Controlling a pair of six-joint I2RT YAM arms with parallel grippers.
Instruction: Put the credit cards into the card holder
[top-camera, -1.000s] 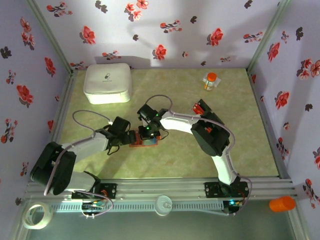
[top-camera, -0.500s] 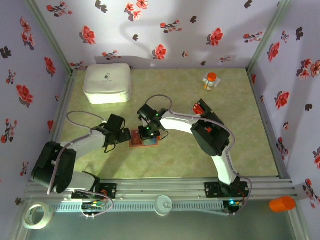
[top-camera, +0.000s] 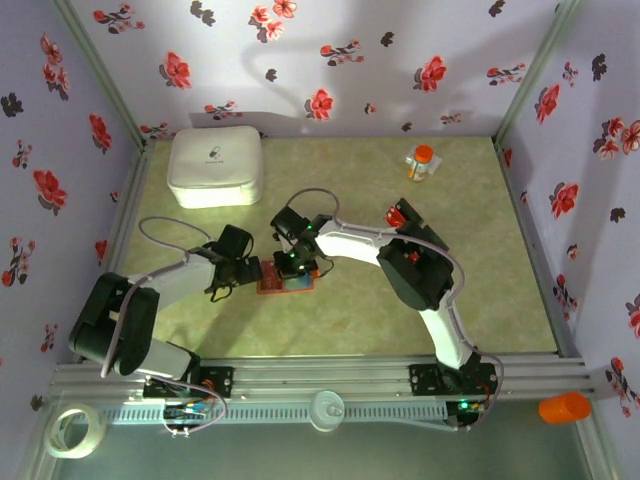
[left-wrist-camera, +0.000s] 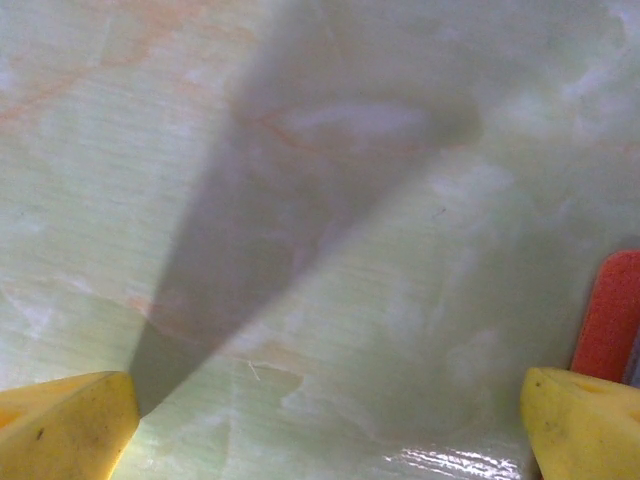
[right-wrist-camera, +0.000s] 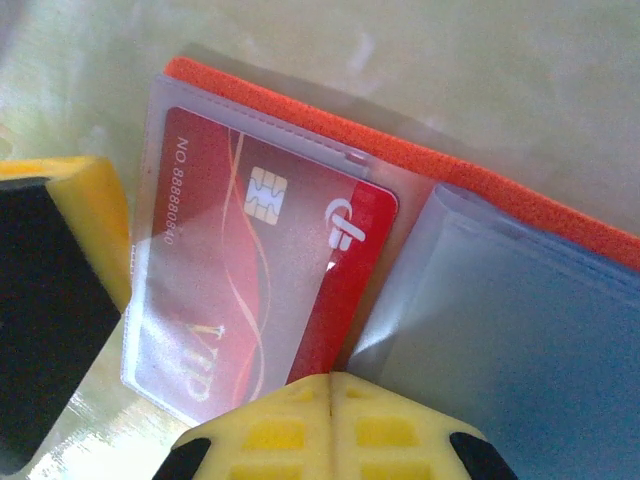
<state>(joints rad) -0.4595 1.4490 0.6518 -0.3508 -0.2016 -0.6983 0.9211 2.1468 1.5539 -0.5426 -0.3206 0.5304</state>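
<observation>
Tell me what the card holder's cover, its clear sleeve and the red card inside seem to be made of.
Card holder cover: matte orange with a fine grain, likely felt or a foam-like fabric. Clear sleeve: thin, glossy, translucent soft plastic, with a pressed seam along its edge. Red card: stiff glossy printed plastic, with a metallic-looking chip.
</observation>
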